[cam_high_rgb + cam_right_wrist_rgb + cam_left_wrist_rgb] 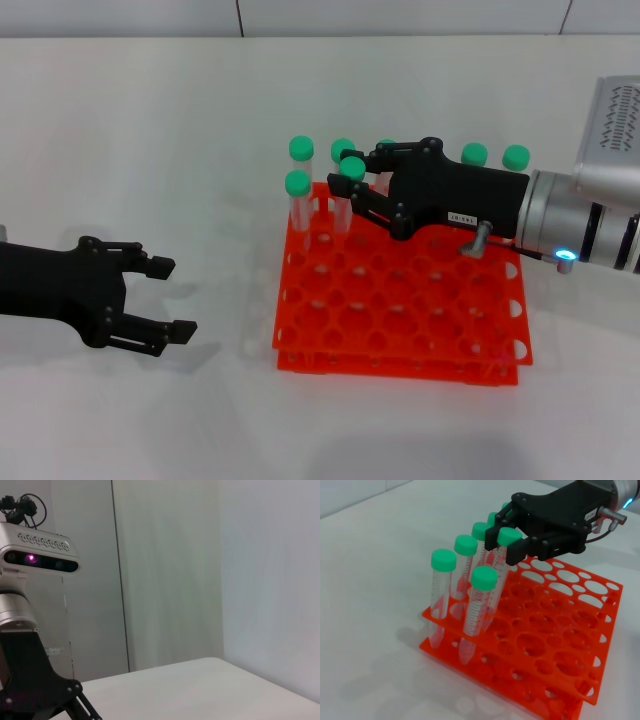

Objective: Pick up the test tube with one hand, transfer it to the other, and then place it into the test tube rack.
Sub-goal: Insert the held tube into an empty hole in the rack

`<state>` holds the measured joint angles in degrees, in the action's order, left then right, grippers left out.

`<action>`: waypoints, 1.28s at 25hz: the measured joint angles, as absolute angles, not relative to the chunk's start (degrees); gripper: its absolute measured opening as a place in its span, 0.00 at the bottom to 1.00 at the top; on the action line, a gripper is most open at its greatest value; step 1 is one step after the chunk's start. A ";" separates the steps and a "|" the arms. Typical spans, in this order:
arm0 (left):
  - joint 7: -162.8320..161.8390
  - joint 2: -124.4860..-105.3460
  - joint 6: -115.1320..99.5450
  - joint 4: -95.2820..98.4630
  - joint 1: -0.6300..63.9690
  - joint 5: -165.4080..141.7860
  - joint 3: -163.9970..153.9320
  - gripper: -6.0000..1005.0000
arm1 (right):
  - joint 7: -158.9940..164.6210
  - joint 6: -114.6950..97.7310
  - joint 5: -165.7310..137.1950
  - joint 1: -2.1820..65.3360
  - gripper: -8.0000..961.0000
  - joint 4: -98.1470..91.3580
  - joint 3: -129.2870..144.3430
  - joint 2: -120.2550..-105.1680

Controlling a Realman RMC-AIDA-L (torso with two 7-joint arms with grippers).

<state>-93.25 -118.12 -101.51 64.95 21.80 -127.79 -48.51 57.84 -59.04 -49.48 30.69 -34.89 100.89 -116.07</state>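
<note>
While the right tool (353,186) grips the test tube (496,575) above the test tube rack (400,300), the left tool (172,297) hovers released over the worktop (150,150).

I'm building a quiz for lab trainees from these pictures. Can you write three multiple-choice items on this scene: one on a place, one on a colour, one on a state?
1. Where is the right claw?
A. Over the rack's far edge
B. On the table left of the rack
C. Out of view

2. What colour are the tube caps?
A. Blue
B. Green
C. White

3. What state is the left claw in?
A. Shut on a tube
B. Shut on nothing
C. Open, holding nothing

Answers:
1. A: the right claw is at the far edge of the test tube rack, closed on a test tube just below its cap.
2. B: each cap is green.
3. C: the left claw is over the bare table, left of the rack, its fingers apart with nothing between them.
</note>
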 joint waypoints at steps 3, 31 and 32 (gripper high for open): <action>-93.25 -118.12 -101.51 64.95 21.80 -127.79 -48.51 0.88 | 58.08 -59.04 -49.48 30.68 0.28 -34.92 101.05 -116.05; -92.70 -118.12 -101.33 64.86 21.80 -127.79 -48.42 0.88 | 61.12 -59.09 -49.95 31.55 0.31 -35.21 101.38 -115.75; -92.69 -118.12 -101.33 64.86 21.80 -127.79 -48.42 0.88 | 61.12 -59.09 -49.97 31.55 0.31 -35.21 101.41 -115.74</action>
